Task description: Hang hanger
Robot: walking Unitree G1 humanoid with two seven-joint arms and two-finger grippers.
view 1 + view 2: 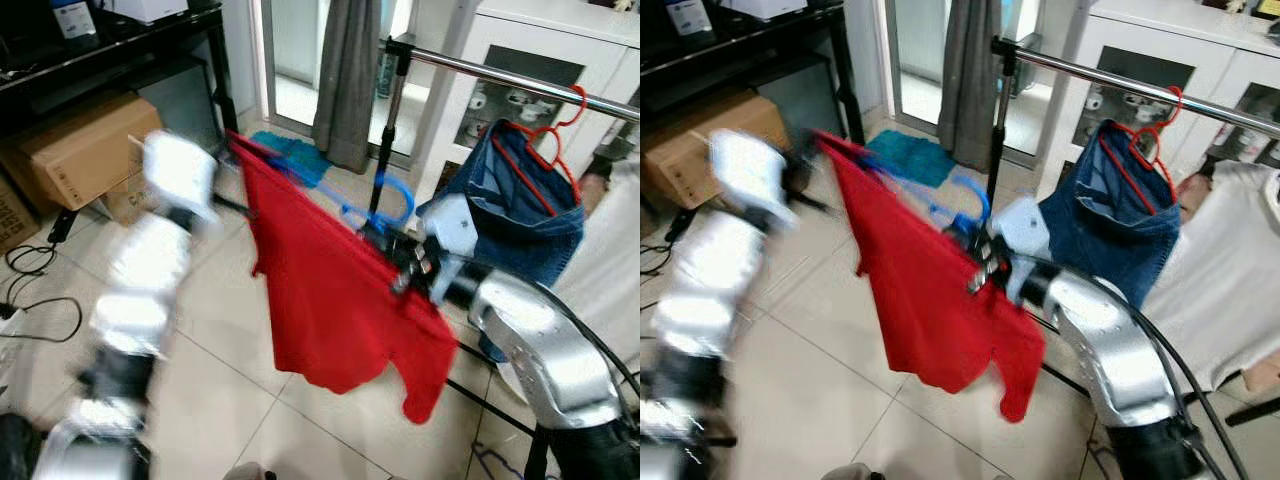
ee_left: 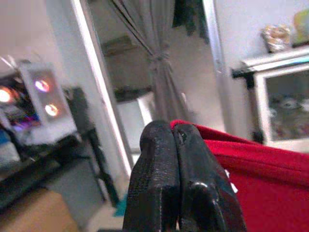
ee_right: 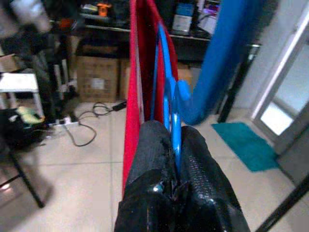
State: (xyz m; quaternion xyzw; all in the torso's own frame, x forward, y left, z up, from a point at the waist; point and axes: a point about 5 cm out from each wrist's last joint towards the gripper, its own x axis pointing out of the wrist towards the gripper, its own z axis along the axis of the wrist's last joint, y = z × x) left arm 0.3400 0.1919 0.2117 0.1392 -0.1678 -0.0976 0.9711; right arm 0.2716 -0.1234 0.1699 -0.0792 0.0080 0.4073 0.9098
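A red shirt (image 1: 335, 300) on a blue hanger (image 1: 375, 205) is held between both grippers above a tiled floor (image 1: 220, 330), short of the rail (image 1: 520, 80).

The room is floored in pale tiles; a grey curtain (image 1: 345, 80) hangs at a glass door, with a teal mat (image 1: 295, 155) below it. The steel rail is carried on a black post (image 1: 385, 150), and a white cabinet (image 1: 520, 60) stands behind it. A denim garment (image 1: 525, 215) on a red hanger (image 1: 545, 150) is already hung on the rail, with a white garment (image 1: 1220, 280) beside it. Cardboard boxes (image 1: 85, 150) sit under a black shelf (image 1: 110, 45) at left. The left gripper (image 2: 176, 183) is seen with fingers closed on the shirt's edge; the right gripper (image 3: 176, 169) has its fingers clamped on the blue hanger.
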